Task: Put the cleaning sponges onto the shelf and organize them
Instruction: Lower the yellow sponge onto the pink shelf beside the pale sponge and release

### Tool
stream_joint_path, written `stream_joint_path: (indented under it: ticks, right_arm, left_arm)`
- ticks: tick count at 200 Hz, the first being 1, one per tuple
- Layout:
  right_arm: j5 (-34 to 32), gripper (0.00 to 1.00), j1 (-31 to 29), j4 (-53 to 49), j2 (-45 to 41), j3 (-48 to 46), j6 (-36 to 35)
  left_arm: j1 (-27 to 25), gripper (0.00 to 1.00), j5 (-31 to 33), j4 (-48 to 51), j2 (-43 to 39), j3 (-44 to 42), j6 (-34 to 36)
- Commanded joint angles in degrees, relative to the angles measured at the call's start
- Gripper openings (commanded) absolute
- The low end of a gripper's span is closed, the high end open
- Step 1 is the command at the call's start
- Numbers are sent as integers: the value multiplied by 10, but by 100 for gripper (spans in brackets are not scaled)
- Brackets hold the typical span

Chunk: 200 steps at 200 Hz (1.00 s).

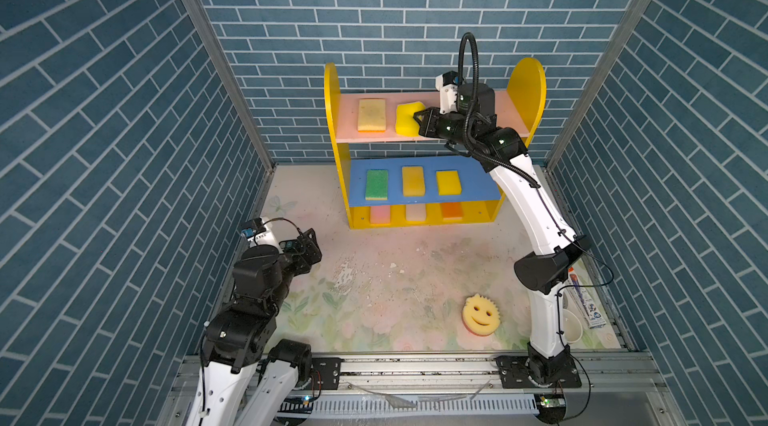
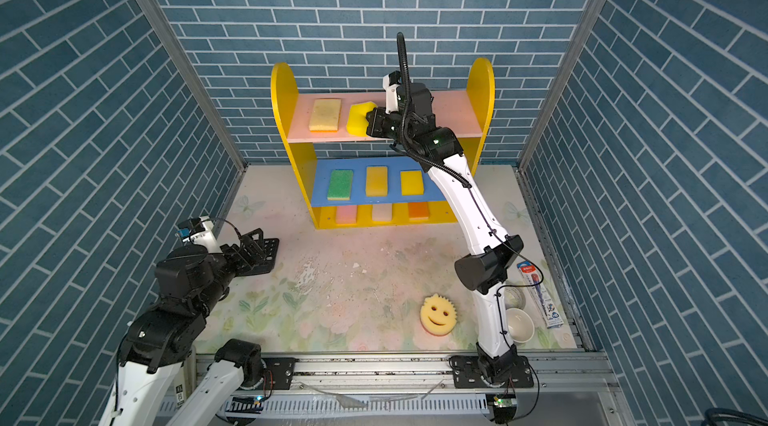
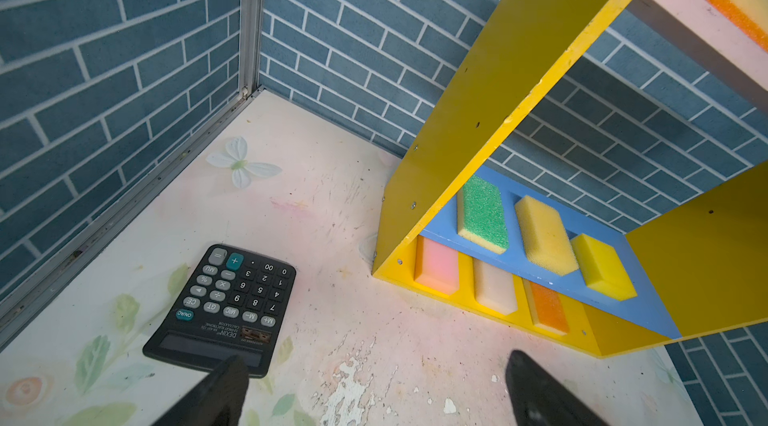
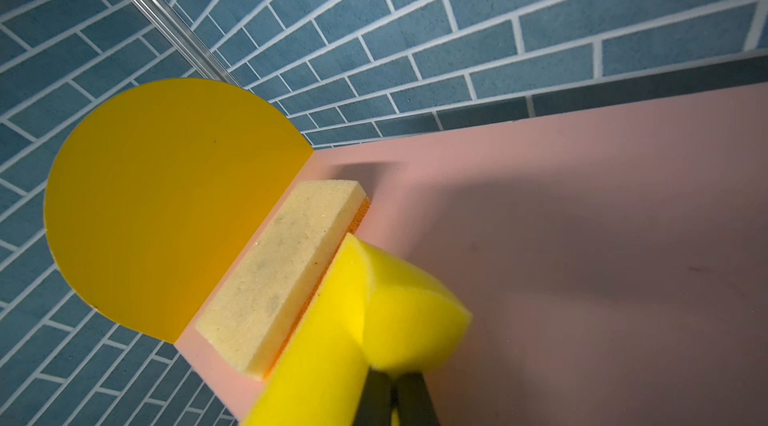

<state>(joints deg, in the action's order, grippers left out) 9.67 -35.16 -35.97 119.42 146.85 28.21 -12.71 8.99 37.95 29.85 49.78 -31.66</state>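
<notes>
The shelf [image 1: 332,112] stands at the back. My right gripper [image 1: 419,119] is shut on a squeezed bright yellow sponge [image 1: 406,117] [image 4: 374,320], which rests tilted on the pink top board [image 4: 582,237] beside a flat tan sponge [image 1: 371,114] [image 4: 282,270]. On the blue middle board lie a green sponge [image 1: 377,184] and two yellow ones; pink, whitish and orange sponges sit on the base. The round smiley sponge [image 1: 481,314] lies on the table at the front right. Low at the left, my left gripper [image 3: 376,365] is open and empty.
A black calculator [image 3: 224,307] lies on the table just ahead of the left gripper. A white cup [image 2: 519,326] and a packaged pen [image 2: 540,297] sit by the right wall, behind the right arm. Blue brick walls close in three sides.
</notes>
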Motion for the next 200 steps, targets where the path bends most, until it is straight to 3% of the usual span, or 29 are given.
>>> stream_joint_path:
  ticks: [1,100,164,200]
  right_arm:
    - [-11,1,1,-19,15,23,-28]
    - [-43,20,1,-5,27,30,-86]
    - [-64,41,1,15,30,29,-104]
    - [-77,45,2,24,23,31,-110]
  left_arm:
    - [2,98,3,2,1,-6,4]
    - [3,98,-2,-5,8,-13,1]
    - [2,98,-4,-8,11,-14,-1]
    - [3,98,-6,-8,10,-14,-1]
